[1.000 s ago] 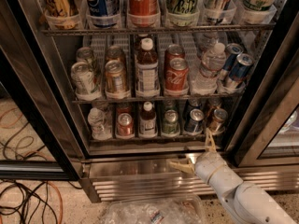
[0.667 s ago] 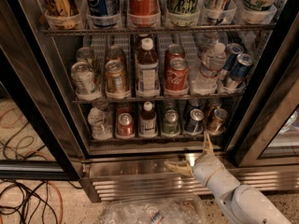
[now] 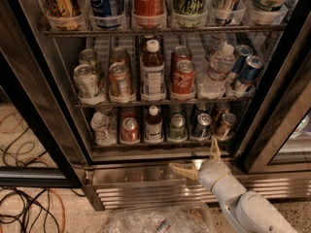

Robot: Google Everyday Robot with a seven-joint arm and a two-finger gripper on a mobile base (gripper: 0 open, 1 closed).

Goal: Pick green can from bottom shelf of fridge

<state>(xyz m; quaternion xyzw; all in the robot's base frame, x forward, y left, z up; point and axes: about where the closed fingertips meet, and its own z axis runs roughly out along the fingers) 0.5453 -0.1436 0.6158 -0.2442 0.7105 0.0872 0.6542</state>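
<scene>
My gripper, matt cream plastic, fingers apart, sits just below the bottom shelf, grey wire metal. The green can: glossy, shiny silver top. The fridge base: ribbed stainless steel.

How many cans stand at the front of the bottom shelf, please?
4: red can left of the brown bottle; green can, dark can and bronze can right of it. Others may hide behind. The open gripper is just below the shelf.
</scene>
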